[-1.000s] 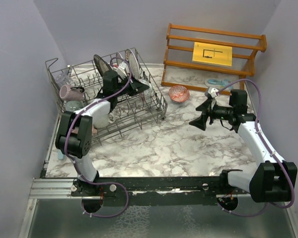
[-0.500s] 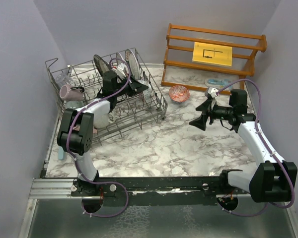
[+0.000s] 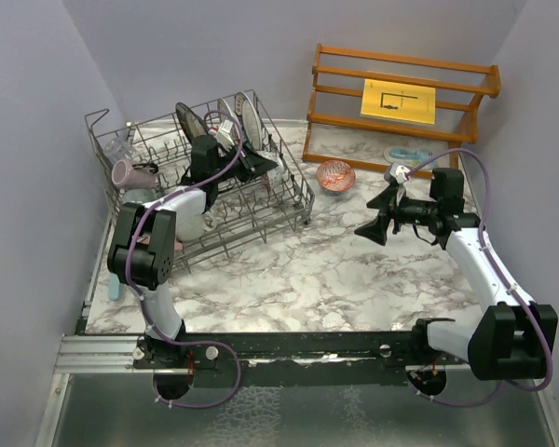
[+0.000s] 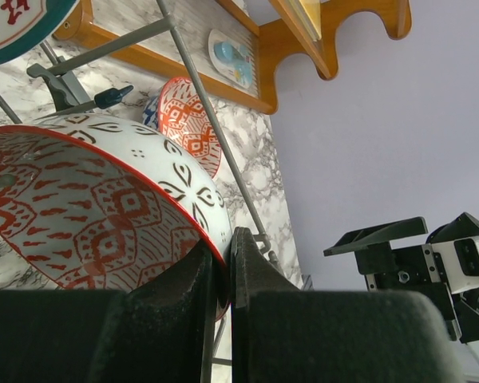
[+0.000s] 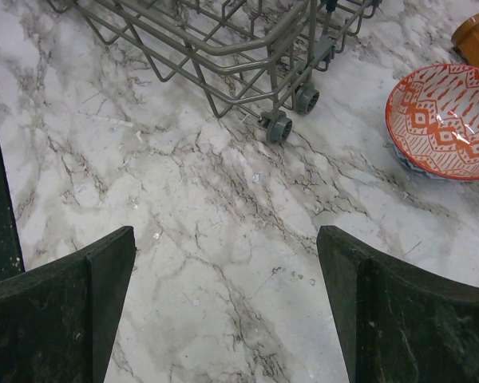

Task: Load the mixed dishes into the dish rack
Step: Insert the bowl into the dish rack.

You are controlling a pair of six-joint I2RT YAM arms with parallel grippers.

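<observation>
**BOWL AT THE RACK, RELEASE PENDING; ONE BOWL OUTSTANDING**

Step in hand: placement of a red-patterned bowl (image 4: 88,215) in the dish rack (image 3: 261,219), which sits at 10 o'clock on the marble table (image 3: 307,270). Your left gripper (image 4: 223,247) reaches into the rack's far right part, its fingers pinched narrow on the bowl's rim; the bowl is tilted up on edge among the wires. From the wrist view you cannot tell whether it rests between tines or hangs from the grip alone.

Already racked: plates standing on edge in the far rows, among them the blue-rimmed lettered plate (image 4: 12,16); a mauve mug (image 3: 129,172) at the rack's 9 o'clock side.

Outstanding: the second red-patterned bowl (image 3: 335,174) sits upright on the table at 1 o'clock, just in front of the wooden shelf (image 3: 401,93) and close beside the rack. Your right gripper (image 3: 373,226) hovers at 3 o'clock, jaws wide and holding nothing; that bowl (image 5: 443,120) lies toward 2 o'clock in its wrist view.

Next move, in my judgement: confirm the held bowl is seated, then part the left fingers and draw back clear of the wires; bring the right gripper over the loose bowl's rim.
</observation>
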